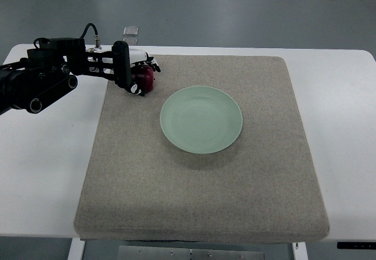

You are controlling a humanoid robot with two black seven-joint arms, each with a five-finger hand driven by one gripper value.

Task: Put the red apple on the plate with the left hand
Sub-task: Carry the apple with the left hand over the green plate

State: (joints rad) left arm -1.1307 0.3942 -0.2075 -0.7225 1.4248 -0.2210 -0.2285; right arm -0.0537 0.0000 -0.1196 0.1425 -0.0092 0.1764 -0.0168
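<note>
Top view, and here's the big picture: a white table, smooth and rounded at its corners, fills most of what I see, with grey floor beyond its far edge. Lying on it, a large square mat of coarse beige woven cloth, thick and soft-edged. Near the middle of the mat, slightly toward the far side, sits the plate, round, pale green, glossy, shallow, nothing on it. My left arm comes in from the left edge, black and jointed, cable looping off the top. My left hand is over the mat's far left corner, black and white fingers curled around the apple, dark red, only partly showing between them. So the apple is in my grip, just left of the plate and apart from it. Behind the hand, a small clear container stands at the table's far edge.
</note>
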